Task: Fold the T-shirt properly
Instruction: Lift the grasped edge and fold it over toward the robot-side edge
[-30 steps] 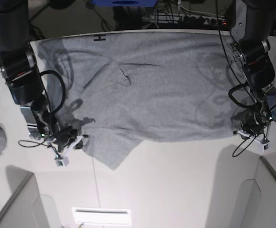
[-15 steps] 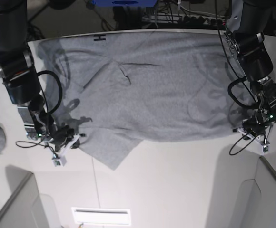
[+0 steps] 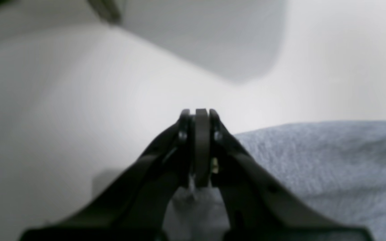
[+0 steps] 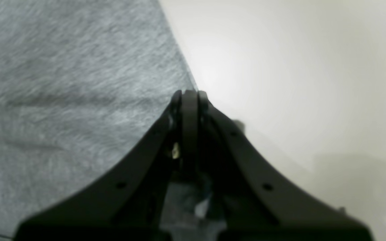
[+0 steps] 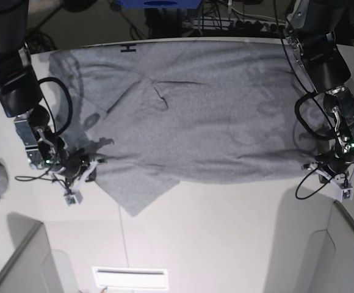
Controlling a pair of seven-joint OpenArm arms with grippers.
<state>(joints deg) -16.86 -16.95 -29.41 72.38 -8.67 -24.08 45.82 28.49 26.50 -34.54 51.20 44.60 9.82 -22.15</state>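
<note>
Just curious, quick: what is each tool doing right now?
Left tool: closed at the T-shirt edge; whether it grips cloth cannot be told.
Right tool: closed at the edge; grip cannot be told.

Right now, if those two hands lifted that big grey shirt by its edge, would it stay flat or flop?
Probably flop: the T-shirt lies limp on the table, with creases near its middle. Its near-left corner already hangs in a loose fold, so it likely drapes and sags between grips. The fuzzy knit in the right wrist view suggests it grips rather than slips.
</note>
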